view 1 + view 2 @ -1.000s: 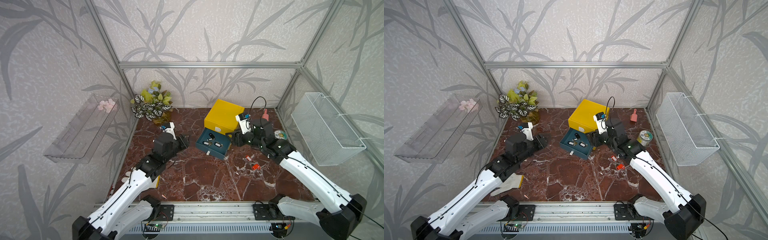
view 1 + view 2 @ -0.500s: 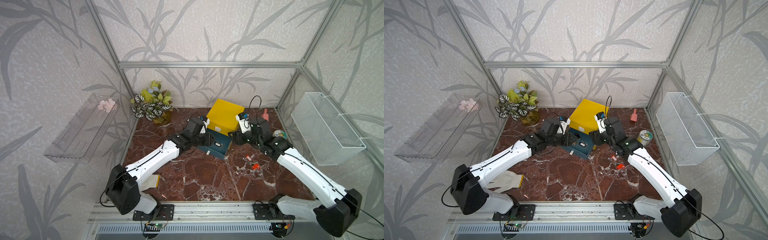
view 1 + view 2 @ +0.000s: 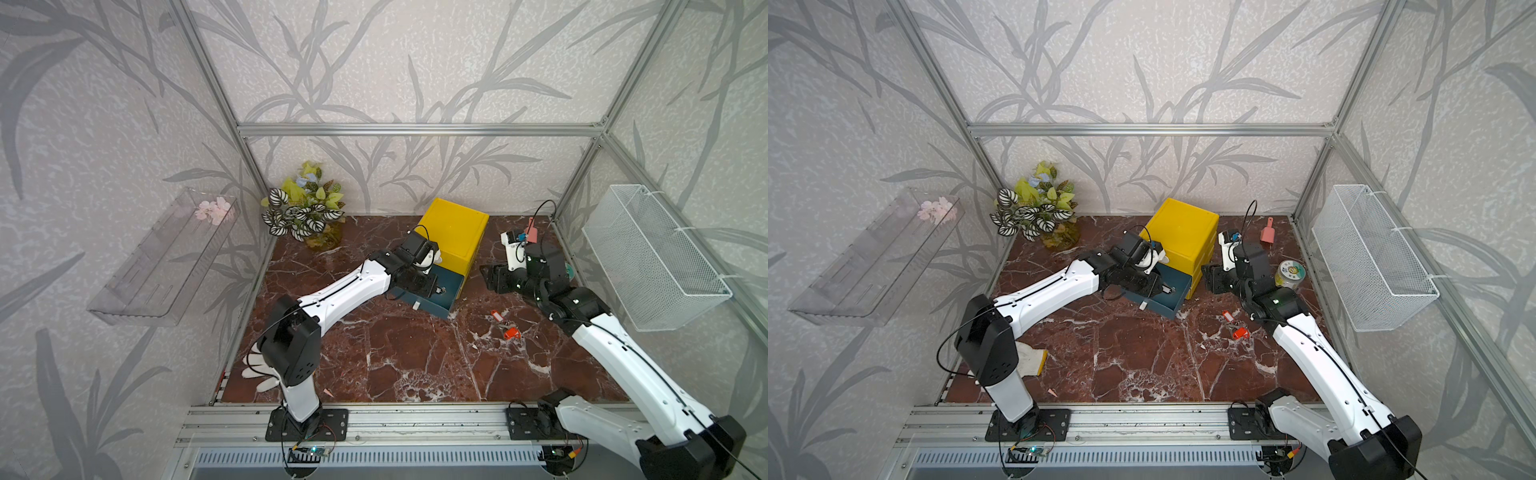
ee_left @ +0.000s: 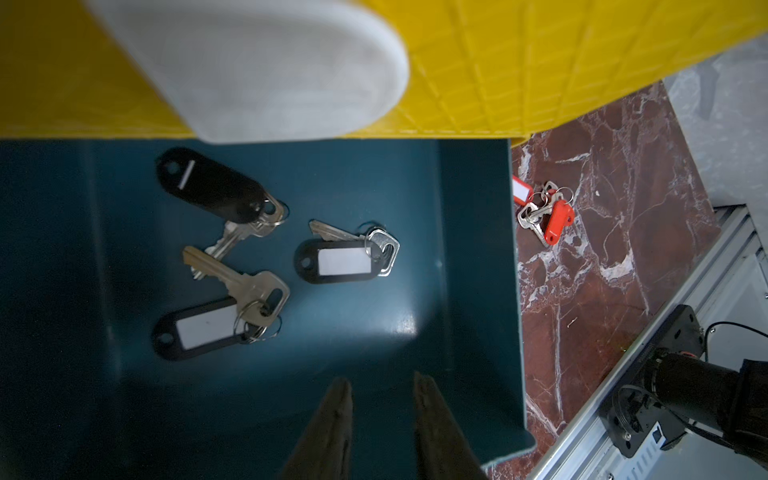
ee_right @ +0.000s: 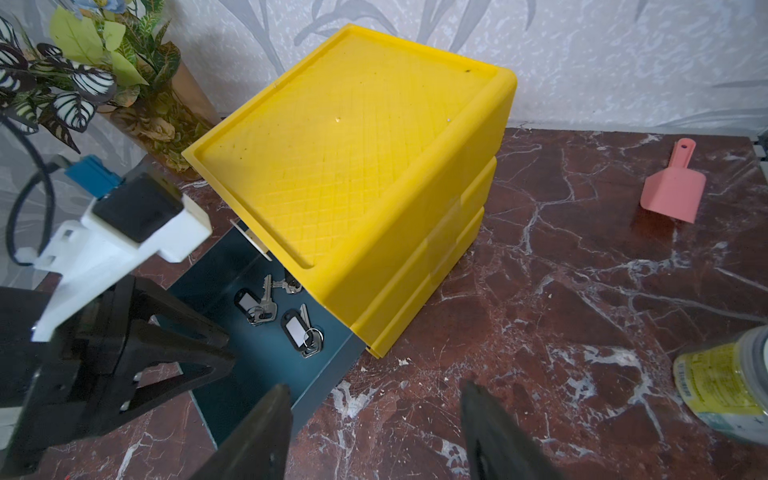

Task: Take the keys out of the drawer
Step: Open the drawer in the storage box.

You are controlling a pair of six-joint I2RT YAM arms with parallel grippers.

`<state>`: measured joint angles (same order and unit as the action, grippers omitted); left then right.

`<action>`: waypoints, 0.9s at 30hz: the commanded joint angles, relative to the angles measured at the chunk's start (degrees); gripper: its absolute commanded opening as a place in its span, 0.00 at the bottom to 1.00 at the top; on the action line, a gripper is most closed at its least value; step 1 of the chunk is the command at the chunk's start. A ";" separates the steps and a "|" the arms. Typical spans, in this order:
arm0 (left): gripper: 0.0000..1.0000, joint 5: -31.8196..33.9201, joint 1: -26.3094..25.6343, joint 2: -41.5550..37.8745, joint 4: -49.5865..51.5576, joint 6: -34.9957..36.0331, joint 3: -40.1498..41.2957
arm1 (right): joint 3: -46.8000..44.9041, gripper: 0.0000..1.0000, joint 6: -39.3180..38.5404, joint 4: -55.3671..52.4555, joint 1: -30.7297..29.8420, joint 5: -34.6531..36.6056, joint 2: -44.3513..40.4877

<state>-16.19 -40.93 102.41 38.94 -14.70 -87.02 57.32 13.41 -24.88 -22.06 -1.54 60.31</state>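
Left wrist: keys (image 4: 249, 289) carry seemingly blank tags (image 4: 343, 262) (white inserts).

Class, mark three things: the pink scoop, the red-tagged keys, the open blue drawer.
pink scoop (image 5: 671, 195), right wrist view, on its blade.
red-tagged keys (image 4: 559, 220), left wrist view, on a red tag.
blue drawer (image 4: 478, 249), left wrist view, on its side wall.

Silvery metal keys (image 4: 249, 286), glossy plastic tags (image 4: 208, 189); smooth teal drawer (image 4: 457, 249); polished marble-look tabletop (image 4: 602, 291)

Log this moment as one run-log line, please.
left gripper: open over drawer; black-tagged keys: three bunches inside; red-tagged keys: outside; right gripper: open, empty
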 commanded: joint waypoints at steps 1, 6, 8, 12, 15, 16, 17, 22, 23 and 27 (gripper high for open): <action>0.29 -0.82 -0.51 2.77 6.06 2.52 -5.18 | -1.13 0.69 0.79 0.26 0.29 0.34 -1.17; 0.29 -2.84 -0.82 6.99 12.55 3.87 -10.32 | -2.41 0.70 1.16 2.32 0.44 0.46 -1.39; 0.29 -2.10 -1.16 7.50 15.23 5.03 -11.43 | -2.39 0.70 1.43 2.73 0.52 0.40 -1.08; 0.28 -1.14 -1.51 6.31 16.52 6.32 -10.50 | -2.75 0.70 2.56 4.51 0.58 -0.59 -0.42; 0.28 -1.29 -1.62 5.30 17.20 6.68 -9.19 | -2.56 0.71 2.89 4.98 0.62 -1.18 -0.02; 0.28 -1.20 -1.69 5.08 17.42 6.70 -8.68 | -2.48 0.71 2.85 4.95 0.62 -1.14 -0.02; 0.28 -1.00 -1.73 4.75 17.65 6.75 -8.09 | -2.56 0.71 2.76 4.97 0.62 -0.95 -0.02; 0.28 0.12 -1.72 3.87 18.10 6.96 -6.75 | -2.65 0.71 2.70 4.85 0.62 -0.48 -0.20; 0.28 0.29 -1.71 3.75 18.11 7.12 -6.84 | -2.57 0.71 2.68 4.85 0.62 -0.56 -0.20; 0.28 0.77 -1.73 3.18 18.57 7.77 -7.07 | -2.30 0.71 2.59 4.50 0.62 -0.49 -0.15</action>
<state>-16.34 -42.33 107.81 52.95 -8.21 -95.09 55.00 15.66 -21.06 -21.67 -2.00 60.20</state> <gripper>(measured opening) 0.277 0.708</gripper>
